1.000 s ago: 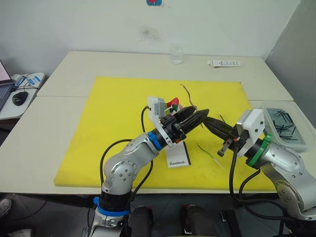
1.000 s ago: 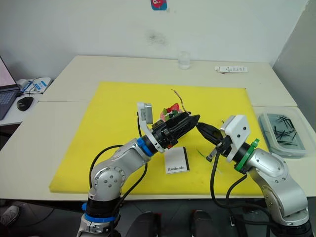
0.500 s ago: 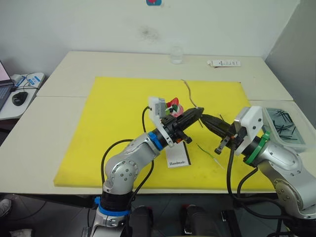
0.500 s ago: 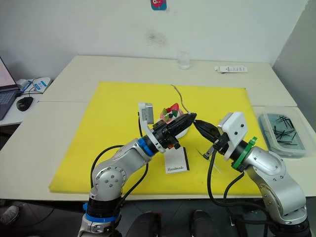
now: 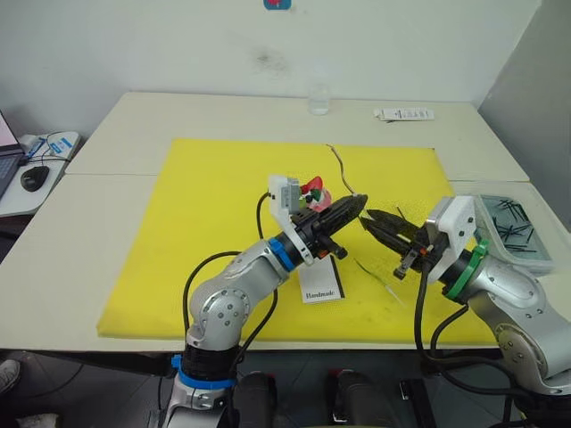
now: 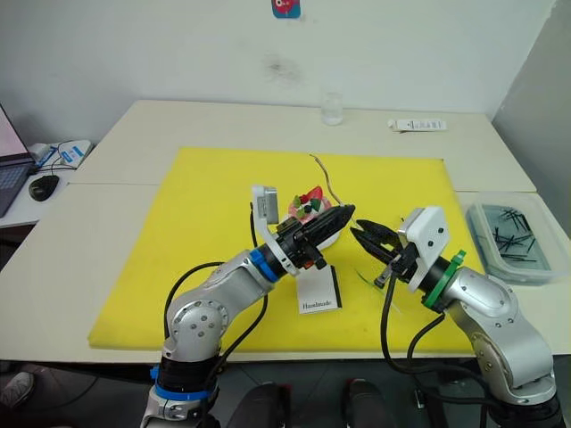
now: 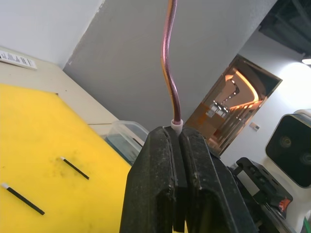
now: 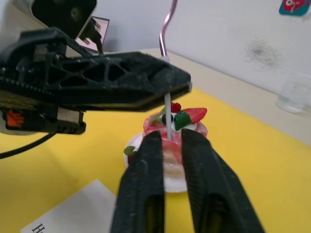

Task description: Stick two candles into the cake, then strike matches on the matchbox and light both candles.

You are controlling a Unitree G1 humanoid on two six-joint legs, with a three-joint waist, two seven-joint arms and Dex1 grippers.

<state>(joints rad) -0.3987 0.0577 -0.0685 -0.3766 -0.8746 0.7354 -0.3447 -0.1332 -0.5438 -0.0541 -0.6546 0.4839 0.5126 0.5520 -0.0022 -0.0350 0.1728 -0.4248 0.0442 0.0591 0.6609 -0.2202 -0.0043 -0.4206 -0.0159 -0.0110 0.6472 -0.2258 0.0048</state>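
My left gripper [image 5: 357,204] is shut on the lower end of a thin wavy candle [image 5: 341,169], which rises steeply above the cake [image 5: 314,191]. The left wrist view shows the candle [image 7: 170,73] standing out of the closed fingertips [image 7: 165,145]. My right gripper [image 5: 367,219] is open just right of the left one, pointing at the candle's white base without holding it. The cake [image 8: 197,127] sits on its white plate beyond both grippers. A second candle [image 5: 372,273] lies flat on the mat under my right gripper. The matchbox [image 5: 321,283] lies below the left forearm. Two matches [image 7: 75,168] lie on the mat.
A yellow mat [image 5: 214,223] covers the table's middle. A clear lidded box [image 5: 511,228] of dark sticks sits at the right edge. A glass [image 5: 318,98] and a white tube [image 5: 404,114] stand at the back. A mouse [image 5: 36,176] rests on the side table at left.
The left gripper shut on the candle. The right gripper, which held it before, opened a little. The candle now stands steeper.
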